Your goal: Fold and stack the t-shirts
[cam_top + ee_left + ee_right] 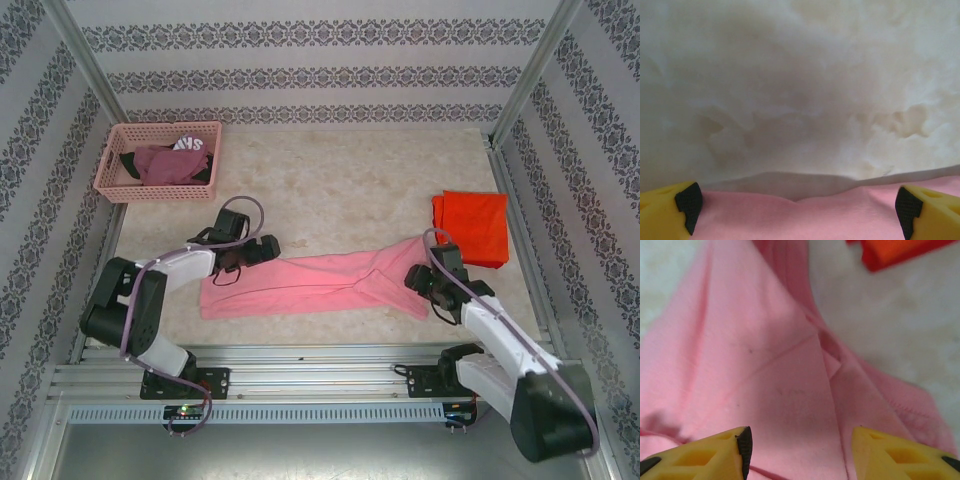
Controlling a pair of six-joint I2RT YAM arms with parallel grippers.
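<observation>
Now | left claw (797, 212) spread at pink tee (300, 285) edge | right claw (800, 445) spread over it | orange tee (472, 228) folded

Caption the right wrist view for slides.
Open right gripper over rumpled salmon-pink cotton t-shirt; orange-red tee at top.
</observation>
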